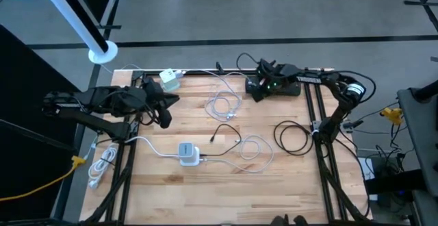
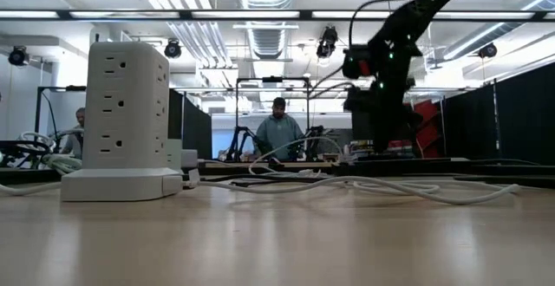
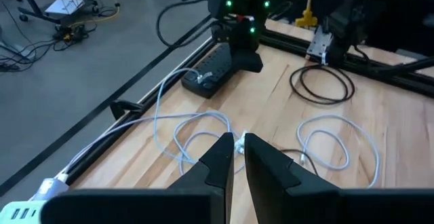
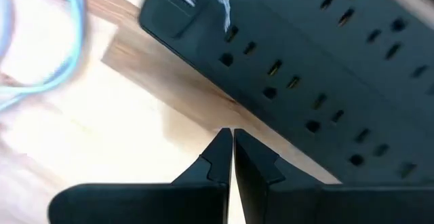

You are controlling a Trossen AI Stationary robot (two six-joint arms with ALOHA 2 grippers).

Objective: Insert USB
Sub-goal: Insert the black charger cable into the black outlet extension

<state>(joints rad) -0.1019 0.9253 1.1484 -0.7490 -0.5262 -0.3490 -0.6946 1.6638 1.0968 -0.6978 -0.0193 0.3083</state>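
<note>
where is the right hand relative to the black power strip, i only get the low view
Observer: The right hand points down at the wood close beside a long edge of the black power strip.
Operator: is it holding a plug
Observer: No, its fingers are shut with nothing between them.
Operator: and the left hand
Observer: The left hand is shut and empty too, and the white cable lies coiled ahead of it.

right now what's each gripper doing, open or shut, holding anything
Left gripper: shut, holding nothing, raised over the table's left side.
Right gripper: shut, holding nothing, right beside the black power strip.
</note>
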